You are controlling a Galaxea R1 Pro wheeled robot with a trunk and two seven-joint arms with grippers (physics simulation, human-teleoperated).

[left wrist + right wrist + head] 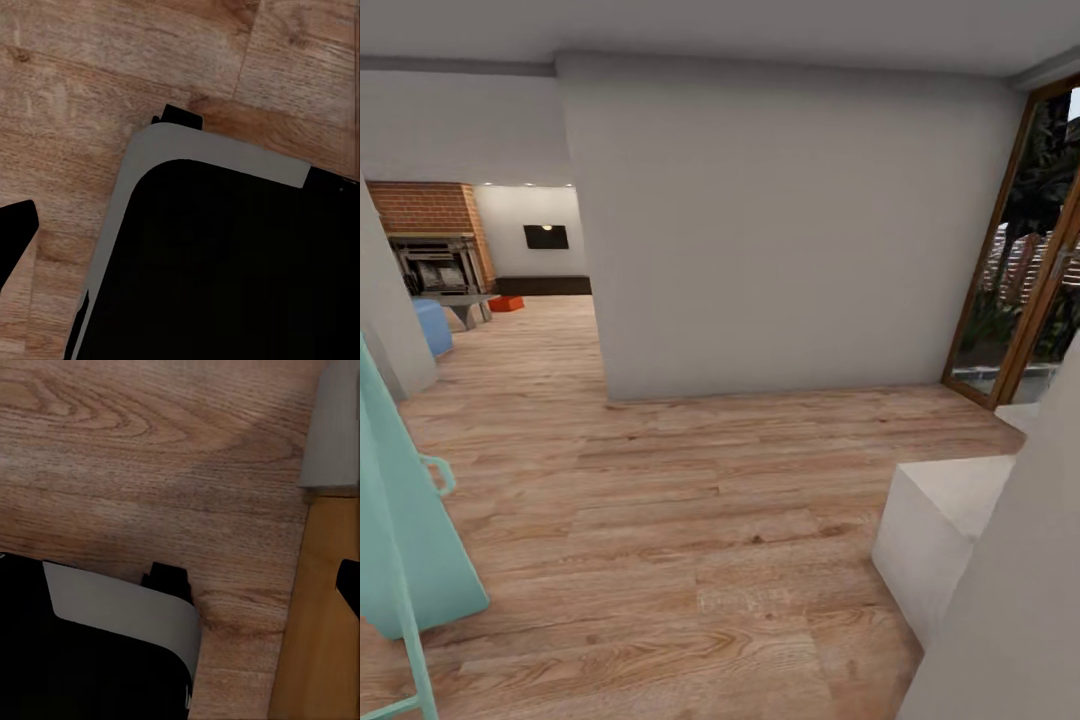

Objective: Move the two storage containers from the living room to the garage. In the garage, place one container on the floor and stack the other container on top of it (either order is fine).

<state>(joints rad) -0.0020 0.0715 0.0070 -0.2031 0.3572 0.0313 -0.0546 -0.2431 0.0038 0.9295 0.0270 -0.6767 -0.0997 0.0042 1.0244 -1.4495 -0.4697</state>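
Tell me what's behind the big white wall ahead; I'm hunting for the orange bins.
Left of the white wall, the living room opens: a brick fireplace, a blue seat and one orange-red container on the planks. Whatever lies directly behind the wall is hidden.

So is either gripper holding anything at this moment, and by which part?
Neither gripper is holding anything. An orange container sits far off on the living room floor, and the wrist views look down at wood planks, showing no gripped object.

Ahead of me white wall (790, 230) | far left: orange bin (506, 303) on plank floor (660, 520) by fireplace (435, 245), blue sofa (432, 326) | right: glass door (1035, 250) | near left: teal frame (405, 540)
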